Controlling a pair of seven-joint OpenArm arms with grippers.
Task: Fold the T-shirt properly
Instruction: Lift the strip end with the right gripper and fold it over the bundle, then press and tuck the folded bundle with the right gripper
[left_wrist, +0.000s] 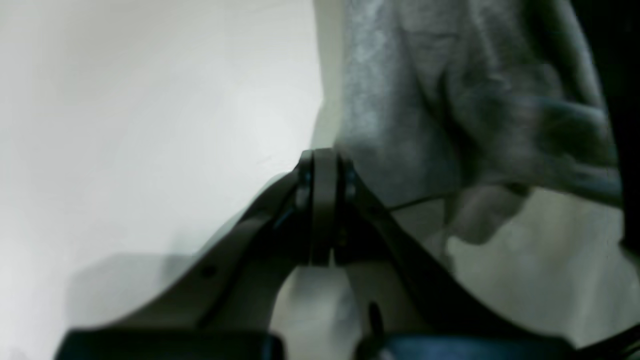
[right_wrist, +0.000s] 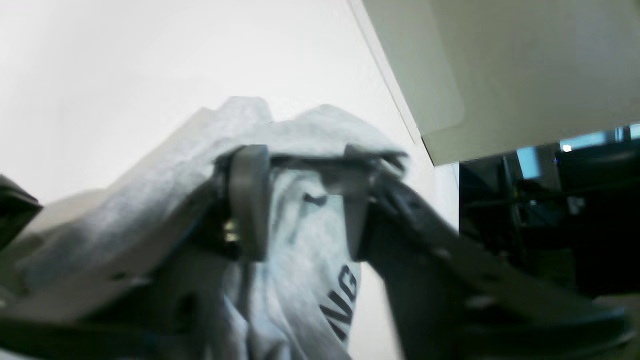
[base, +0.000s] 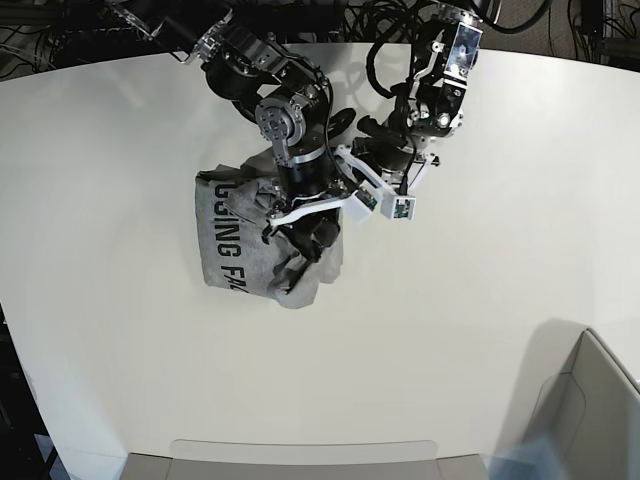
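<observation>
The heather-grey T-shirt (base: 235, 245) lies crumpled on the white table (base: 450, 330), with black lettering showing on its left part. My right gripper (base: 300, 215) is raised over the shirt's right side. In the right wrist view its jaws (right_wrist: 302, 165) stand apart, with the T-shirt (right_wrist: 300, 280) draped over the tips and hanging between them. My left gripper (left_wrist: 325, 152) is shut, fingers pressed together. The T-shirt's edge (left_wrist: 425, 100) lies right at its tips; I cannot tell if any cloth is pinched. The left arm (base: 440, 90) reaches in from the back.
A grey box (base: 590, 400) stands at the table's front right corner, and a grey tray edge (base: 300, 460) runs along the front. Cables and arm bases (base: 300, 20) crowd the back edge. A grey panel (right_wrist: 500, 60) shows beyond the table.
</observation>
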